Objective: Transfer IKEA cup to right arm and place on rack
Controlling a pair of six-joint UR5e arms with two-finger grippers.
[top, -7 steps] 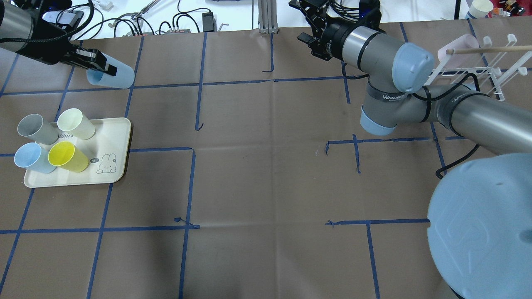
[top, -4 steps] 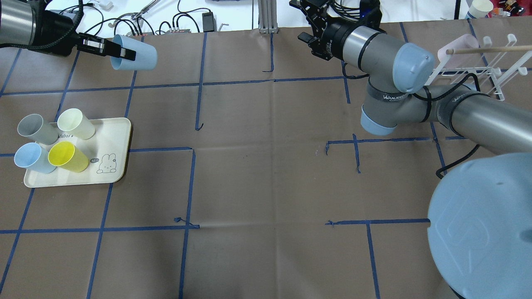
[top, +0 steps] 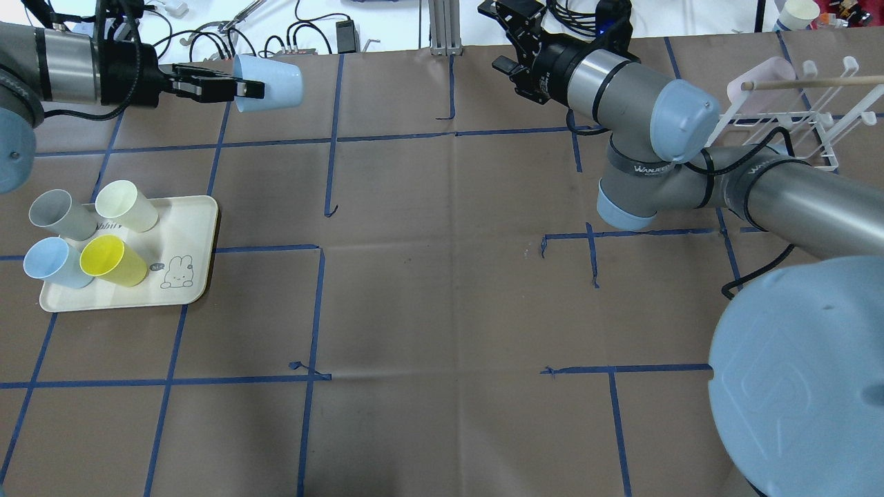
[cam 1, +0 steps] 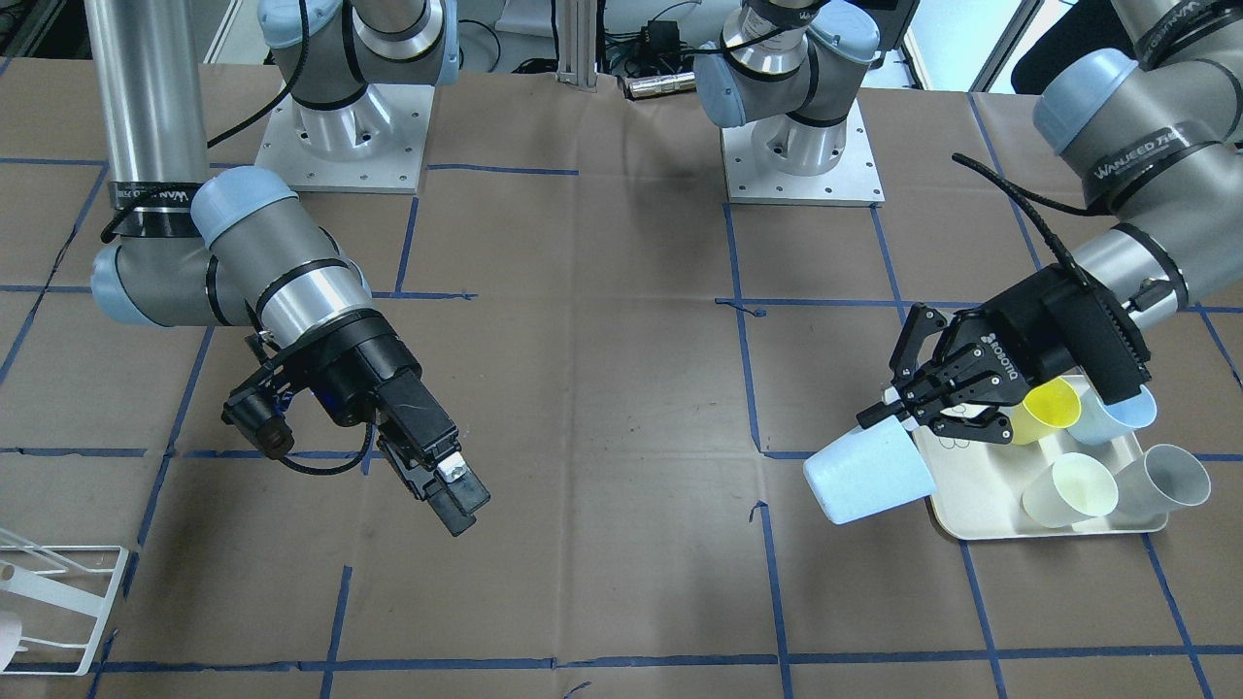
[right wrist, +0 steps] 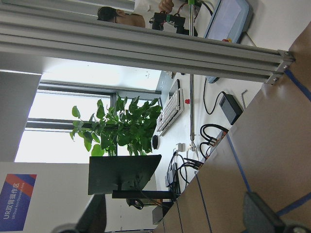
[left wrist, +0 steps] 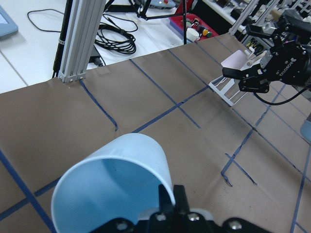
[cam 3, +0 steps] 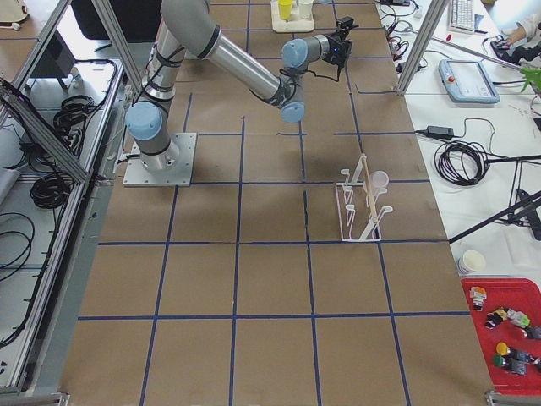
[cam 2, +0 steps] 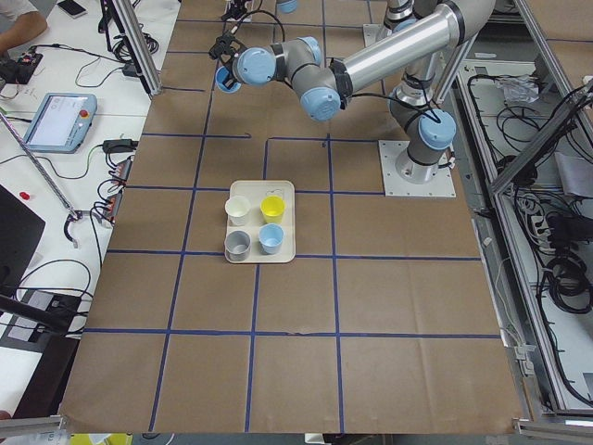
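Holding the blue cup (top: 274, 83) sideways, left claw (top: 250, 88) apparently pinches its rim.

My overhead camera looks forward and down on the table (top: 442, 276); my front camera faces back from opposite. Both show the left claw (top: 250, 87), whose close wrist camera looks beyond it toward the rack (left wrist: 227, 91).

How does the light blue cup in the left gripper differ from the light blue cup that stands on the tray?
The held cup lies on its side in the air, while the tray cup stands upright with its mouth up. The left gripper pinches the held cup by its rim; nothing grips the tray cup, which rests on the tray beside a yellow cup. Both are the same pale blue and tapered shape.
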